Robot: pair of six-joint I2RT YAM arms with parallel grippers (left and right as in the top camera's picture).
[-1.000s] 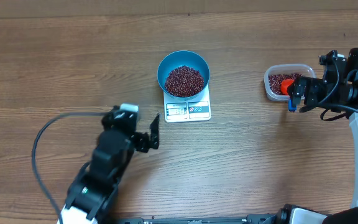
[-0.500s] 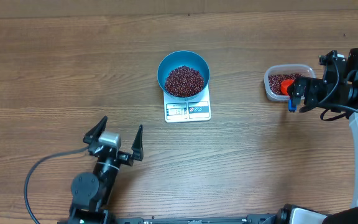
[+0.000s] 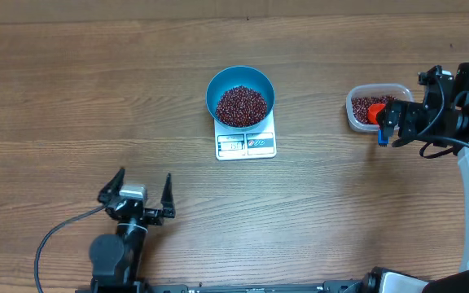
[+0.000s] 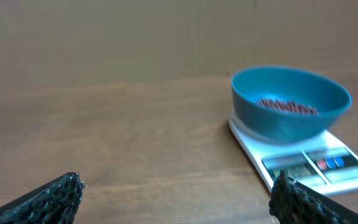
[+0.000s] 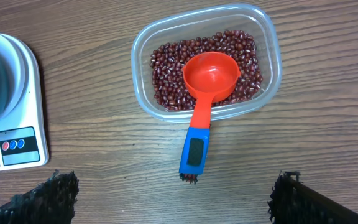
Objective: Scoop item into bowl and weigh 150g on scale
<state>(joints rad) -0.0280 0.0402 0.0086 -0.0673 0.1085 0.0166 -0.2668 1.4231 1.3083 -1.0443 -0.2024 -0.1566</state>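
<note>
Left tool (image 3: 143,185) at bottom left, jaws wide apart, empty; right tool (image 3: 386,124) at far right, likewise.

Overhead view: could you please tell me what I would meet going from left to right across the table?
left arm's fingers → blue bowl → clear tub

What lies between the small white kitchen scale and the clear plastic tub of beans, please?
Only bare brown wooden table lies between the white rectangular scale and the clear plastic tub; the overhead and right wrist views show it.
</note>
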